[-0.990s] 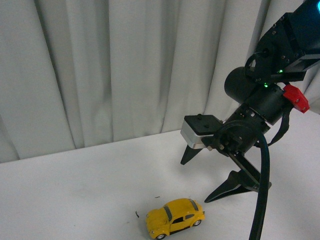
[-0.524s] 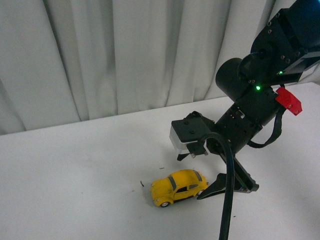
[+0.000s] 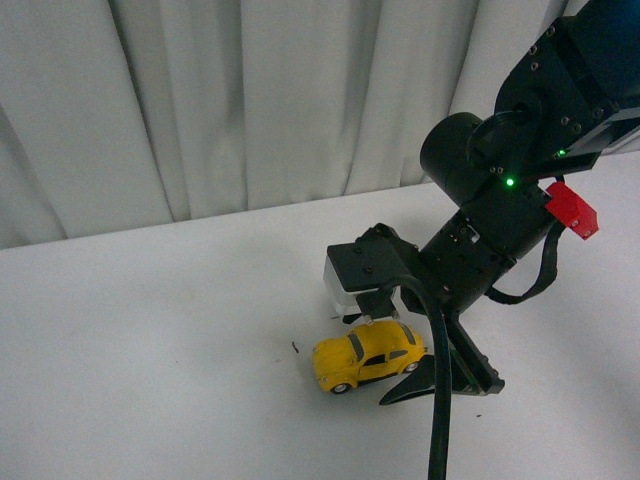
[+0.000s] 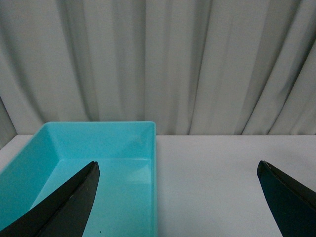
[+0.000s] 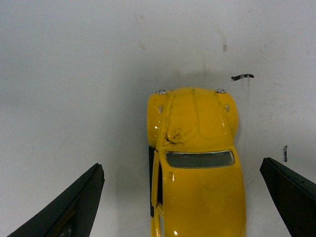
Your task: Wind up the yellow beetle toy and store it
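**Item: yellow beetle toy** (image 3: 368, 355). A small glossy model car that stands on its wheels on the white table (image 3: 150, 350), just below the middle of the front view. It is not lifted and nothing is clamped on it. In the right wrist view its bonnet, headlamps and windscreen lie midway between the two dark fingers.

**Attending: right gripper** (image 5: 181, 165). The jaws are spread wide, one finger on each flank of the car, with bare table showing between each finger and the body. No contact is visible. In the front view the arm leans down over the toy from the right, and one finger tip sits low beside the car's near side.

**Nearby:** a small dark mark (image 3: 295, 347) on the table just off the car's nose.

**Elsewhere: left gripper** (image 4: 177, 163). It is also spread apart and holds nothing. It faces a teal bin (image 4: 98, 140), which looks empty. The bin shows only in the left wrist view, so its place relative to the toy cannot be told. A pale curtain (image 3: 250, 100) hangs behind it all.

**Step in hand (judged):** the approach to grasp. Winding and storing are both not yet done.

**Next move calls for:** bringing the fingers down level with the doors and closing them squarely across the flanks. The domed, glossy shell may slip out of a grip taken too high.
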Controlling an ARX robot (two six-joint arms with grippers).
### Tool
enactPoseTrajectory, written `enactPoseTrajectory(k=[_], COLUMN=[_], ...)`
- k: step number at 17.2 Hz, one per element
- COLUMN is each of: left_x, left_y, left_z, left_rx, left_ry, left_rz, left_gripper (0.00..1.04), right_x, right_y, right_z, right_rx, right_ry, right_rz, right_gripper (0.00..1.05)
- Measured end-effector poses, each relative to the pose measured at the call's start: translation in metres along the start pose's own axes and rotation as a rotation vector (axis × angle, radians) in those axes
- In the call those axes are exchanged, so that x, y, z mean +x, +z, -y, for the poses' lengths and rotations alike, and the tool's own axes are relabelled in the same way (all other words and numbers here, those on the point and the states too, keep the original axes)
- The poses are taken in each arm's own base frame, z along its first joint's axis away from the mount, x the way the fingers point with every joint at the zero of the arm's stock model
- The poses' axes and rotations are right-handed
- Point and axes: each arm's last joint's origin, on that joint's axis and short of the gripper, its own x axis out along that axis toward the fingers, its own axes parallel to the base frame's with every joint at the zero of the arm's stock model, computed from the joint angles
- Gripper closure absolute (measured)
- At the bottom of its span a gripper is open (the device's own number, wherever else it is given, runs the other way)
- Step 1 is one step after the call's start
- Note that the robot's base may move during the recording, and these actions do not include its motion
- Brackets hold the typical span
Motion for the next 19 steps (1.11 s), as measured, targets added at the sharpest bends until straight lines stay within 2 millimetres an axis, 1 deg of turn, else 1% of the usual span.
enactPoseTrajectory(k=[4,5,6,9,11,12,13,16,19], left_x=[0.0,0.0,0.0,0.0,0.0,0.0,0.0,0.0,0.0], left_y=[0.0,0.0,0.0,0.0,0.0,0.0,0.0,0.0,0.0], left_z=[0.0,0.0,0.0,0.0,0.0,0.0,0.0,0.0,0.0], left_rx=[0.0,0.0,0.0,0.0,0.0,0.0,0.0,0.0,0.0], left_ry=[0.0,0.0,0.0,0.0,0.0,0.0,0.0,0.0,0.0], left_rz=[0.0,0.0,0.0,0.0,0.0,0.0,0.0,0.0,0.0], left_gripper=[0.07,0.07,0.07,0.07,0.07,0.07,0.07,0.07,0.07], right_x=[0.002,0.002,0.001,0.001,0.001,0.0,0.0,-0.002,-0.004], right_y=[-0.001,-0.001,-0.001,-0.002,-0.002,-0.001,-0.004,-0.011,-0.016], right_z=[-0.002,-0.002,-0.002,-0.003,-0.002,-0.001,0.0,0.019,0.021], right_rx=[0.01,0.01,0.009,0.008,0.001,0.0,0.006,-0.051,-0.069], right_ry=[0.003,0.002,0.0,0.004,0.002,0.002,0.007,-0.001,-0.014], right_rz=[-0.004,-0.004,-0.004,-0.007,-0.007,-0.008,-0.008,0.026,0.041], right_gripper=[0.07,0.09,0.19,0.39,0.57,0.61,0.63,0.63,0.63])
